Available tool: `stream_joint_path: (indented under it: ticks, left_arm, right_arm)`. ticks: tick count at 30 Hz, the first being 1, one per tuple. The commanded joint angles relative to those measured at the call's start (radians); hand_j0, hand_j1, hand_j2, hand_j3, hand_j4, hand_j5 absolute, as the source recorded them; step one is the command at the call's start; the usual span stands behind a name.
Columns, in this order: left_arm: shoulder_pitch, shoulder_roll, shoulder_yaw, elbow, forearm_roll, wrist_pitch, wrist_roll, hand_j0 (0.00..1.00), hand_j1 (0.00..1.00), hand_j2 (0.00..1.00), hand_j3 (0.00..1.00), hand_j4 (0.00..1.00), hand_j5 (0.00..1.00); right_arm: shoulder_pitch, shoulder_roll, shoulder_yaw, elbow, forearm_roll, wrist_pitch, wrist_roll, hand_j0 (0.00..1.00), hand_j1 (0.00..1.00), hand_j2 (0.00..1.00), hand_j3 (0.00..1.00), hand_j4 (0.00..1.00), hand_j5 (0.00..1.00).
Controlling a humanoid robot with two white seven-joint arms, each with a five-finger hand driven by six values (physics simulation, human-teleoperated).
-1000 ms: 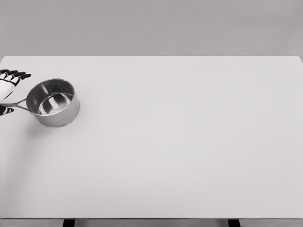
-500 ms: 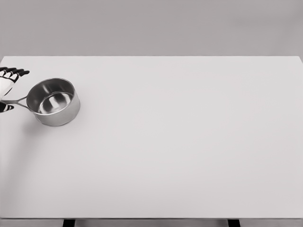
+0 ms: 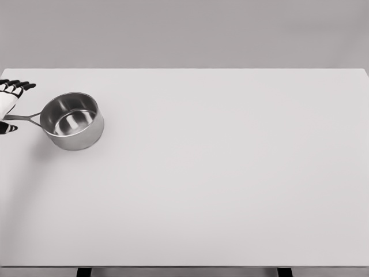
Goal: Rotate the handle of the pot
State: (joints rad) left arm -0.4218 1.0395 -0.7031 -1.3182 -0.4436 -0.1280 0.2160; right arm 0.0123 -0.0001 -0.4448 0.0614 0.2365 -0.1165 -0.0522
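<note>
A shiny steel pot (image 3: 72, 121) stands upright at the far left of the white table (image 3: 219, 173). Its thin handle (image 3: 23, 118) points left, toward the picture's edge. My left hand (image 3: 12, 107) shows only partly at that edge. Its black-tipped fingers (image 3: 17, 86) are stretched out above the handle and the thumb (image 3: 8, 128) lies below it, so the handle's end runs between them. The fingers are not curled around it. Whether the palm touches the handle is hidden by the frame edge. My right hand is out of view.
The table's far edge (image 3: 184, 69) meets a plain grey wall. Two dark table legs (image 3: 84, 271) show under the near edge.
The pot has slid a little to the right and slightly away from me. Its handle has swung from pointing lower left to nearly straight left. The left hand has stayed in about the same place at the picture's edge.
</note>
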Motion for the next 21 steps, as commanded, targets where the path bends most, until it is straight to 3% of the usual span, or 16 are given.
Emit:
stream_joint_path:
  ticks: [1, 3, 7, 11, 13, 14, 18, 21]
  left_arm:
    - [0.0, 0.01, 0.002, -0.027, 0.003, -0.016, 0.006, 1.0, 1.0, 1.0, 1.0, 1.0, 1.0]
    - [0.011, 0.019, 0.002, -0.093, 0.006, -0.03, 0.008, 1.0, 1.0, 1.0, 1.0, 1.0, 1.0]
    - [0.031, 0.091, 0.002, -0.141, 0.052, -0.131, 0.009, 1.0, 1.0, 1.0, 1.0, 1.0, 1.0]
    - [0.041, 0.155, 0.002, -0.185, 0.123, -0.367, 0.013, 1.0, 1.0, 1.0, 1.0, 1.0, 1.0]
    - [0.04, 0.172, 0.002, -0.211, 0.14, -0.473, 0.055, 1.0, 1.0, 1.0, 1.0, 1.0, 1.0]
    - [0.044, 0.185, 0.002, -0.233, 0.14, -0.483, 0.12, 1.0, 1.0, 1.0, 1.0, 1.0, 1.0]
    - [0.075, 0.235, 0.002, -0.285, 0.184, -0.483, 0.244, 1.0, 1.0, 1.0, 1.0, 1.0, 1.0]
    - [0.083, 0.249, 0.001, -0.337, 0.22, -0.483, 0.255, 1.0, 1.0, 1.0, 1.0, 1.0, 1.0]
  right_arm:
    - [0.0, 0.0, 0.0, 0.0, 0.0, 0.0, 0.0, 1.0, 1.0, 1.0, 1.0, 1.0, 1.0]
    - [0.0, 0.0, 0.0, 0.0, 0.0, 0.0, 0.0, 1.0, 1.0, 1.0, 1.0, 1.0, 1.0]
    - [0.0, 0.0, 0.0, 0.0, 0.0, 0.0, 0.0, 1.0, 1.0, 1.0, 1.0, 1.0, 1.0]
    - [0.0, 0.0, 0.0, 0.0, 0.0, 0.0, 0.0, 1.0, 1.0, 1.0, 1.0, 1.0, 1.0]
    - [0.0, 0.0, 0.0, 0.0, 0.0, 0.0, 0.0, 1.0, 1.0, 1.0, 1.0, 1.0, 1.0]
    - [0.0, 0.0, 0.0, 0.0, 0.0, 0.001, 0.0, 1.0, 1.0, 1.0, 1.0, 1.0, 1.0]
    - [0.0, 0.0, 0.0, 0.0, 0.0, 0.0, 0.0, 1.0, 1.0, 1.0, 1.0, 1.0, 1.0]
    - [0.0, 0.0, 0.0, 0.0, 0.0, 0.0, 0.0, 1.0, 1.0, 1.0, 1.0, 1.0, 1.0]
